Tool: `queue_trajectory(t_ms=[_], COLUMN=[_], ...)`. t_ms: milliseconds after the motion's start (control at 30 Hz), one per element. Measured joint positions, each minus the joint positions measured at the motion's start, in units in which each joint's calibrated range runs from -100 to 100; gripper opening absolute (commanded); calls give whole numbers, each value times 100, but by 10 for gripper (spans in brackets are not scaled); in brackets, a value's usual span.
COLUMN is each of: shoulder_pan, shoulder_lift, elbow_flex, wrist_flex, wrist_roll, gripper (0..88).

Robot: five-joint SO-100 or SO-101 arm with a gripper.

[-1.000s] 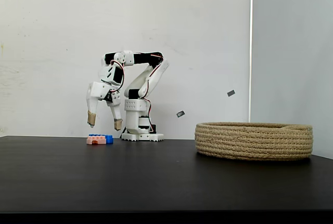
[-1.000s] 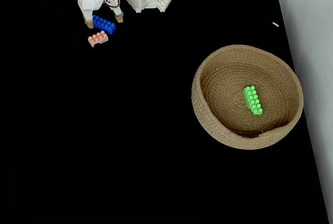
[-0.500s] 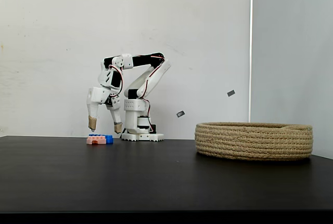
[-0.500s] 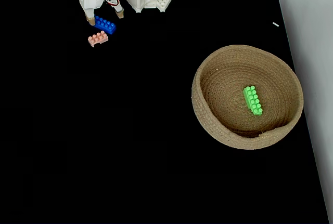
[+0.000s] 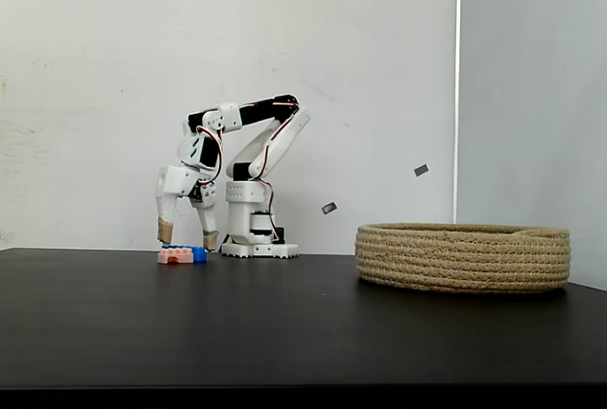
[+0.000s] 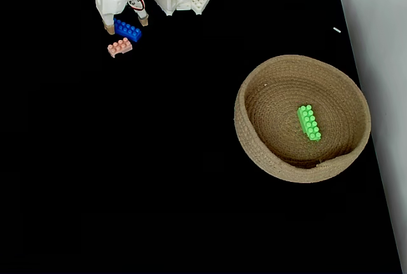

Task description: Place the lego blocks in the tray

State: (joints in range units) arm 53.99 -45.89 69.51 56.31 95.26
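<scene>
From the side, a fixed view shows the pink brick (image 5: 174, 256) and the blue brick (image 5: 198, 254) as one low cluster on the black worktop (image 5: 285, 324), so that which lies nearer cannot be told there. From above, a fixed view separates them: the blue brick (image 6: 127, 30) lies just beyond the pink brick (image 6: 119, 47), near it but apart, both close to the worktop's (image 6: 159, 159) far left corner.

The hand (image 5: 184, 236) hangs over that cluster, its two tan-tipped fingers spread wide and pointing downward. From the side one fingertip (image 5: 165, 232) stands left of the bricks and the other at their right, both low, close to the worktop. From above, the hand (image 6: 126, 27) straddles the blue brick, one tip off each end; whether they touch it I cannot tell. Nothing is held.

The arm (image 5: 248, 139) rises from its white base (image 5: 258, 250) to the right of the bricks, folds over at the elbow and reaches back down to the left.

Far right stands the tray (image 5: 463, 257), well apart from the arm. The side view shows its ribbed rope wall; the view from above looks into the tray (image 6: 254, 96) and shows the green brick (image 6: 309, 123) lying on its floor, right of centre.
</scene>
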Motion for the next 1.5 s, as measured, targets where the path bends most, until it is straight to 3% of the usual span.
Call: queue_trajectory(t_ms=[467,700,900,1167,1333,1500], shoulder_pan=[0,-16,-155,-285,-692,-1604], shoulder_lift=[127,144,136,8,-110,-119], elbow_flex=[398,610,795,990,486,-451], wrist_flex=[-552,-747,-877,-1137,-544,41], wrist_roll=[0,-29,-190,-366,-821,-1788], gripper=[270,89,0,0,0,0])
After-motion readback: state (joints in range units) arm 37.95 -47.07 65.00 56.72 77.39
